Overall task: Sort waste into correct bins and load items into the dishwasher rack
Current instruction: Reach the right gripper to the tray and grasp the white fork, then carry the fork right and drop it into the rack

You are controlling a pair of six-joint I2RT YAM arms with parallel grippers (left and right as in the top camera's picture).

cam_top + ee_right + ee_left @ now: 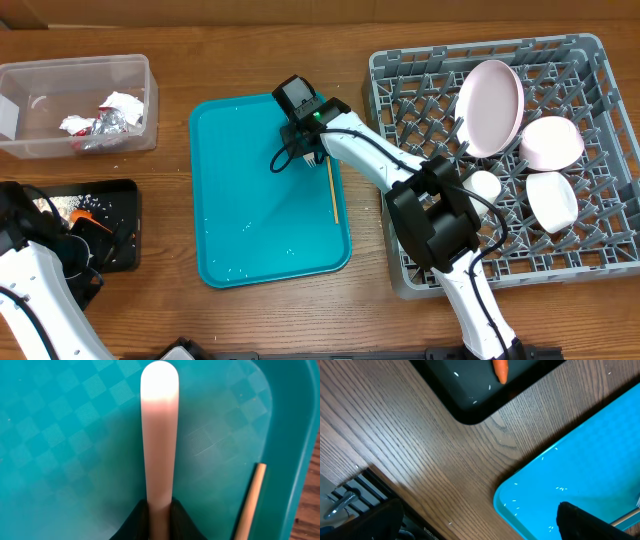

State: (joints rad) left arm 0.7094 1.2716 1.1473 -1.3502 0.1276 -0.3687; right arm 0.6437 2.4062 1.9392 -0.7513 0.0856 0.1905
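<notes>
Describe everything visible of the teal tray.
The teal tray is a flat rectangle of plastic with rounded corners, a low rim and a faint chequered floor. It lies on the wooden table between the black tray and the dishwasher rack. A thin yellow stick lies inside near the rack-side rim; small pale specks dot it.

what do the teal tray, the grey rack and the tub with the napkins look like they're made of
The teal tray looks like moulded plastic, semi-gloss: a pressed checker texture and small glints show close up. The dishwasher rack looks like matte grey plastic, judging by its moulded lattice and pegs. The clear tub is probably thin plastic, with see-through, slightly frosted walls.
</notes>
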